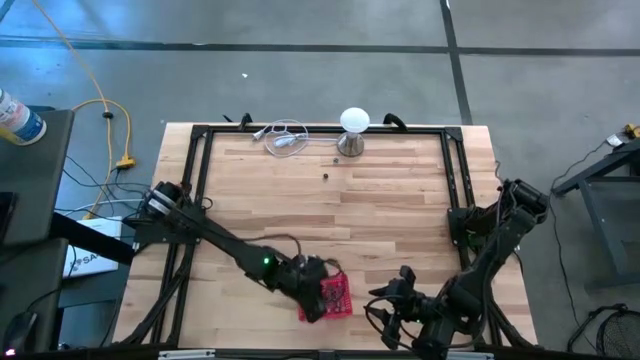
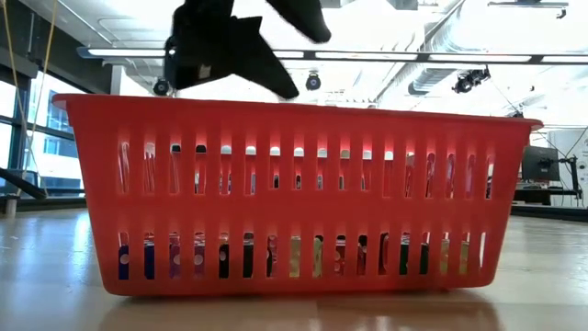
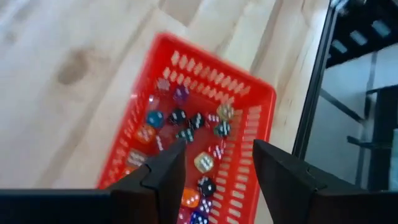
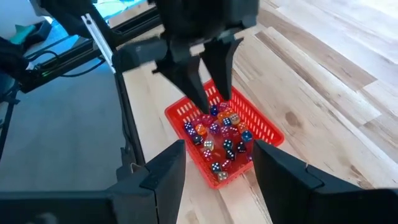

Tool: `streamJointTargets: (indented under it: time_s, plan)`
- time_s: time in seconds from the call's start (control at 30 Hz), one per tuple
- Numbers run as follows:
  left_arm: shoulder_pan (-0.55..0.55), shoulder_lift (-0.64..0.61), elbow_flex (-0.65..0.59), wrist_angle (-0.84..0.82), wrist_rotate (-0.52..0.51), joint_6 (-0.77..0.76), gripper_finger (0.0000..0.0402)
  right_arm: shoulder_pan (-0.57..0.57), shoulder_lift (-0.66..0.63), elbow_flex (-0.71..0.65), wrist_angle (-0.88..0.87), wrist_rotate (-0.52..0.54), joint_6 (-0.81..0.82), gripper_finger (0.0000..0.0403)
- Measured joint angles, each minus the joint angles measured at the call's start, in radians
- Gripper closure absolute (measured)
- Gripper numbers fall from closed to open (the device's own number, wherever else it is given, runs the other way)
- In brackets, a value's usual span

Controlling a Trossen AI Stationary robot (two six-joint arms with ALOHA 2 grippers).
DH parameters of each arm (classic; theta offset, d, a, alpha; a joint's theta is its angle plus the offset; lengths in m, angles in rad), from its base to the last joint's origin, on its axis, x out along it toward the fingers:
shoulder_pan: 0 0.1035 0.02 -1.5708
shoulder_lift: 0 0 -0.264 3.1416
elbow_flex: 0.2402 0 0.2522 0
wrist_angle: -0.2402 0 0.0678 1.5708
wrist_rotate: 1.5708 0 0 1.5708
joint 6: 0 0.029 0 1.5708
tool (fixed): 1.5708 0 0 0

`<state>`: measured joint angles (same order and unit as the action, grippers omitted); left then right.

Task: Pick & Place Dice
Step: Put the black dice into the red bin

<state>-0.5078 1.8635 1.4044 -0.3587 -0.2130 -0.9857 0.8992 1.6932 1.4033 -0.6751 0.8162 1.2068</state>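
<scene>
A pale wooden table (image 1: 330, 200) carries a red basket (image 1: 330, 296) at its near edge. The left gripper (image 4: 210, 87) hangs just above the basket, fingers apart and empty. The right gripper (image 1: 392, 300) waits beside the basket, fingers apart. The dice (image 4: 221, 138) lie inside the basket.

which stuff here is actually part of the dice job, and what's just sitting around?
In the job:
- dice, heaped in the red basket
- left pincer, open above the basket
- right pincer, open, waiting nearby

Lying about:
- white ball-topped stand at the far edge
- cable beside it
- small dark speck on the table, too small to tell
</scene>
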Motion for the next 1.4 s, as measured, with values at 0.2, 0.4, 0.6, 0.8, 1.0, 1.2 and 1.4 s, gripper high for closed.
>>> streamJointTargets:
  time_s: [0.2,0.4,0.6,0.8,1.0,1.2,1.4]
  plan:
    - [0.083,-0.079,0.000,-0.083,0.033,0.059,0.0222,-0.024,0.000,-0.015,0.010,0.021,0.009,0.0225]
    - [0.213,-0.164,0.000,-0.199,0.044,0.201,0.0222,-0.051,-0.005,-0.015,-0.038,0.021,0.012,0.0225]
    - [0.421,-0.215,0.000,-0.306,0.251,0.369,0.0222,-0.098,-0.046,-0.015,-0.142,0.026,0.055,0.0225]
    - [0.629,-0.213,0.000,-0.331,0.364,0.562,0.0222,-0.152,-0.087,-0.015,-0.211,0.018,0.076,0.0225]
    - [0.793,-0.213,-0.001,-0.224,0.305,0.662,0.0222,-0.209,-0.100,-0.016,-0.239,0.006,0.084,0.0225]
    - [0.882,-0.213,-0.085,-0.005,0.310,0.748,0.0222,-0.247,-0.111,-0.016,-0.274,-0.034,0.112,0.0225]
    - [0.934,-0.156,-0.260,0.239,0.377,0.742,0.0222,-0.273,-0.110,-0.016,-0.297,-0.040,0.140,0.0225]
